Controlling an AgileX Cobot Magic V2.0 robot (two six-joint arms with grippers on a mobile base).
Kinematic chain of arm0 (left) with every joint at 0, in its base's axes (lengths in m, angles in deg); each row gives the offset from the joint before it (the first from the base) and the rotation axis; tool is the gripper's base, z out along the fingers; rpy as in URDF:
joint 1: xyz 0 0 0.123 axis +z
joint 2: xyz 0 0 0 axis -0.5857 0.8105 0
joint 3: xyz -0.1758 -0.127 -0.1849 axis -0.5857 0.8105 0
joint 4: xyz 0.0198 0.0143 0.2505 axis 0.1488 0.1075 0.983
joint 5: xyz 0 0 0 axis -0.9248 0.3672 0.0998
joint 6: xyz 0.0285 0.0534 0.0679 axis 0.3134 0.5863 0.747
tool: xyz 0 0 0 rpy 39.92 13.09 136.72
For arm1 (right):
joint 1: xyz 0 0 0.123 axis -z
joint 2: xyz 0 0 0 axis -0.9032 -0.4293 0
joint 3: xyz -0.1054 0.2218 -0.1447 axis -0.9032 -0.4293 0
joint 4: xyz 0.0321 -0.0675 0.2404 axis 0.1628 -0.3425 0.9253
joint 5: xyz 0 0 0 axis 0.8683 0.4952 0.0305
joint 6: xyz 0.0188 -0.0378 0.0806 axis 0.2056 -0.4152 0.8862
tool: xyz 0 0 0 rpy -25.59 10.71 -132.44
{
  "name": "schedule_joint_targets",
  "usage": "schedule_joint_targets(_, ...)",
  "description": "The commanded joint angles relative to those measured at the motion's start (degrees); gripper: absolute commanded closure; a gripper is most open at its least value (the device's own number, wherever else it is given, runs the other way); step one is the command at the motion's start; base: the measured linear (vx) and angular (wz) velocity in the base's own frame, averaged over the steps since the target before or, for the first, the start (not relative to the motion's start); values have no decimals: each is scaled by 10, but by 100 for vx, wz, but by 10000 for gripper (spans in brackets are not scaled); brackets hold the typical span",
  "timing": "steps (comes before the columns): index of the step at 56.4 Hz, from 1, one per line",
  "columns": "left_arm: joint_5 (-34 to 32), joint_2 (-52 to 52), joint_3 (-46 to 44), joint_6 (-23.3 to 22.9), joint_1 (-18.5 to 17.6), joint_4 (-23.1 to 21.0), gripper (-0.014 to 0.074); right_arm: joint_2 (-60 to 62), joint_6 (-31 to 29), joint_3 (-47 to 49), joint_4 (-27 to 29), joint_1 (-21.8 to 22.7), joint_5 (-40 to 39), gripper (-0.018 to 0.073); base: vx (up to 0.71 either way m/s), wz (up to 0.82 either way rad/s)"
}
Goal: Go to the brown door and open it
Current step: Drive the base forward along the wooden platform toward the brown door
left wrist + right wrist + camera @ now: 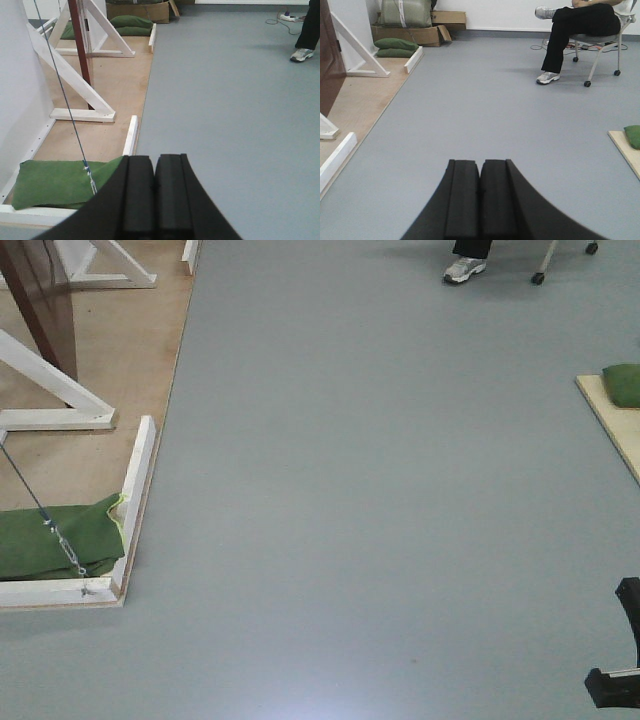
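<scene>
The brown door (48,300) stands on the plywood floorboard (130,350) toward its far left, between white frame braces (50,420) and well apart from both grippers. The left gripper (154,167) has its pads pressed together on nothing. The right gripper (480,170) is the same, closed and empty, above the grey floor (380,490).

Grey floor (380,490) open ahead; white braces (60,383) beside brown door (45,300).
</scene>
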Motion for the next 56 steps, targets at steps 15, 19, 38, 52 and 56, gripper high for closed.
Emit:
schedule_joint_targets(15,-40,-10,-10,0,1,-3,600,11,-3,-3,-4,-1,-47,559,41,-1)
schedule_joint_targets(19,-40,-10,-10,0,1,-3,600,11,-3,-3,-4,-1,-47,559,44,5)
schedule_joint_targets(38,-40,-10,-10,0,0,-3,600,10,-3,-3,-4,0,-47,559,45,8)
schedule_joint_targets(52,-40,-10,-10,0,0,-3,600,10,-3,-3,-4,0,-47,559,46,8)
schedule_joint_targets(56,-40,-10,-10,0,0,-3,600,10,-3,-3,-4,0,-47,559,47,7)
